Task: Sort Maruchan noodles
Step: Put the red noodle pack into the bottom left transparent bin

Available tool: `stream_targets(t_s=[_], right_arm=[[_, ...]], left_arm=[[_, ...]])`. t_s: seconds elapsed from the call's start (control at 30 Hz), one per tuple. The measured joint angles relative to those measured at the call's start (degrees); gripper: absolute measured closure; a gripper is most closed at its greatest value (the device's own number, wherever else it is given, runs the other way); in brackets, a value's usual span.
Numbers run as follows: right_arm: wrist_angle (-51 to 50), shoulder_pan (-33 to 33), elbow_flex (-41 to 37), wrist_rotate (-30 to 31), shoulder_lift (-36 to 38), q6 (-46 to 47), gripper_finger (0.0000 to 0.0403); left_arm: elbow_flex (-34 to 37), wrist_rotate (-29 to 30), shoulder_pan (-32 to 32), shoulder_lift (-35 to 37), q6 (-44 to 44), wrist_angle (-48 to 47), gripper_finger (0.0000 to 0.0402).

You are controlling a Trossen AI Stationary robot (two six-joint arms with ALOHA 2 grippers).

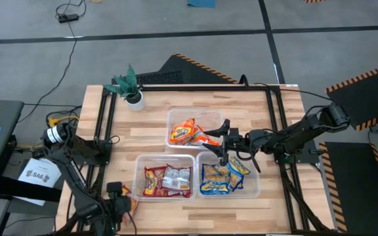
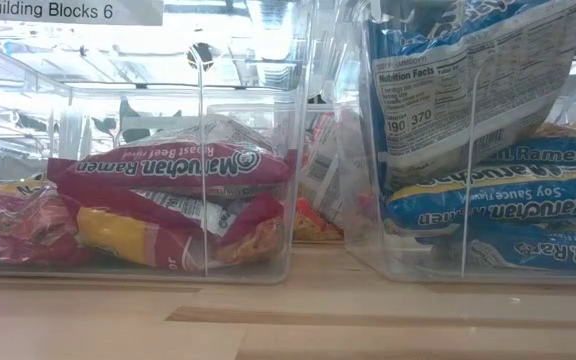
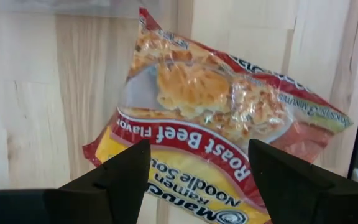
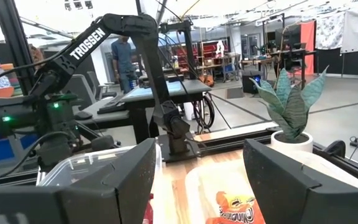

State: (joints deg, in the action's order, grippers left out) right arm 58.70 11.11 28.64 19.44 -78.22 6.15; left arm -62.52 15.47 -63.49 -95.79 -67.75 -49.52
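Seeing bright, even overhead light; soft shadows. Glare on clear tub walls (image 2: 248, 150). Own fingers (image 3: 110, 180) blurred close up. Far room washed out.

table (image 1: 287, 131): pale matt wood planks | tubs (image 2: 248, 270): clear glossy plastic | noodle packets (image 3: 222, 124): crinkly shiny plastic

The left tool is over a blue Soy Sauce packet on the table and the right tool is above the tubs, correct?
Not quite. The left wrist view shows the open left tool over a red-and-yellow crinkly plastic Roast Beef ramen packet on the wooden table, not a blue one. The right tool is indeed above the clear plastic tubs.
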Motion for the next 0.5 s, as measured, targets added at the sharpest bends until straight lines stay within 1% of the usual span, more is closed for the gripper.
stream_targets(t_s=[0.1, 0.23, 0.4, 0.5], right_arm=[[0.02, 0.0, 0.0, 0.0, 0.0, 0.0, 0.0137], [0.02, 0.0, 0.0, 0.0, 0.0, -0.02, 0.0137], [0.02, 0.0, 0.0, 0.02, 0.0, 0.07, 0.0137], [0.01, -0.01, 0.0, 0.02, 0.0, 1.05, 0.0137]], left_arm=[[0.0, -0.23, 0.46, -0.54, -0.19, 0.48, 0.0145], [-0.05, -3.41, 0.6, -3.23, 0.73, 0.61, 0.0145], [-0.26, -4.95, 0.59, -5.67, 1.87, 0.8, 0.0146], [-0.2, -5.7, 0.64, -5.51, 1.06, 0.79, 0.0163]])
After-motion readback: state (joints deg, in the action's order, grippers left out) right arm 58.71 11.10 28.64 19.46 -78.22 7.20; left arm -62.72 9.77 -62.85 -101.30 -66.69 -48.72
